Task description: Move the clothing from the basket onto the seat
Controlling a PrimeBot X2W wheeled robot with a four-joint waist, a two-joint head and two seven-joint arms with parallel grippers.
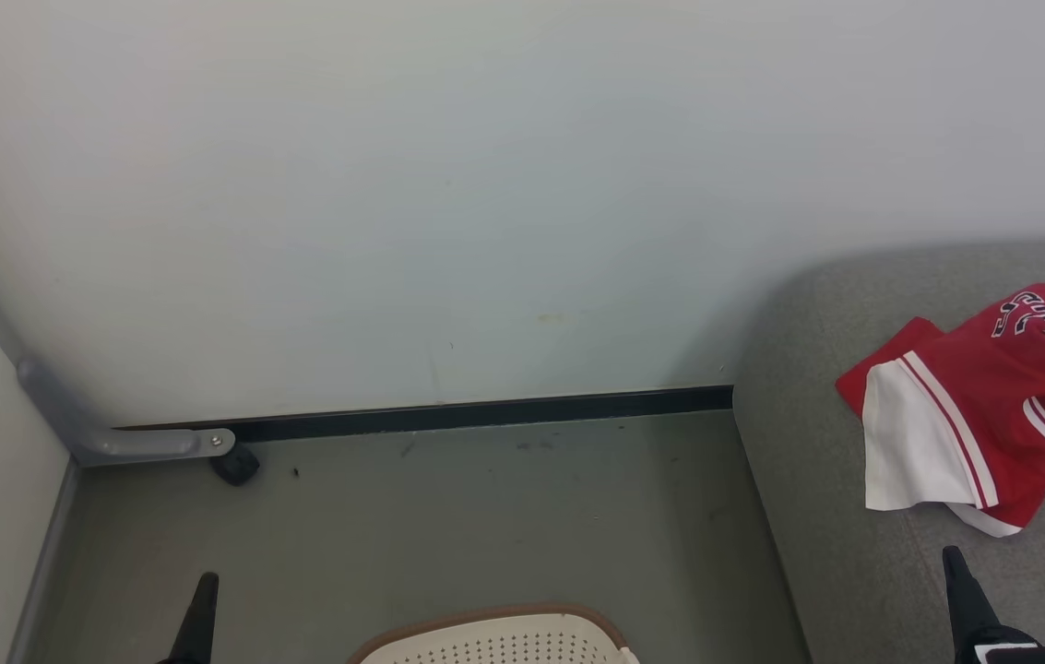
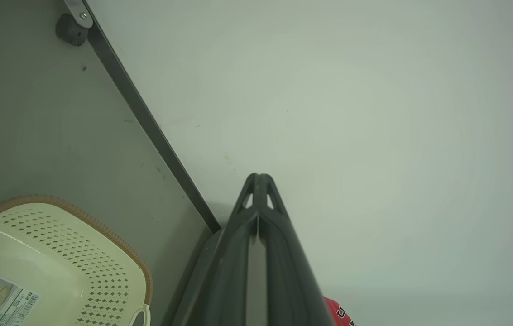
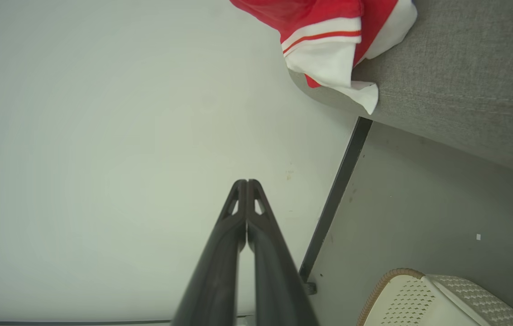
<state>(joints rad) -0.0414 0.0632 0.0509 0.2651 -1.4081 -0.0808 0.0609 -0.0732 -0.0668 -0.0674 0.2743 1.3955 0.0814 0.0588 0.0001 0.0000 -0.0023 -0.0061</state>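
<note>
The clothing [image 1: 974,415] lies crumpled on the seat [image 1: 808,535], near its left edge, with a white panel and stripes turned toward you. From this heap you cannot tell whether it is one piece or two. In the right wrist view a white corner hangs just over the seat's edge.

The basket [image 2: 116,242] stands on the floor [image 1: 485,507] beside the seat. The part of its inside seen from the left wrist holds nothing but a label; the rest is out of frame.

Your right gripper [image 3: 246,183] is clenched on nothing, fingers pressed together, and sits near the clothing without touching it. Your left gripper [image 2: 260,177] is likewise closed and empty, over the floor left of the basket and well apart from the clothing.

So the carrying step looks finished, or close to it. Your next move calls for a look down into the basket. If a piece remains, open a gripper first and reach in.
</note>
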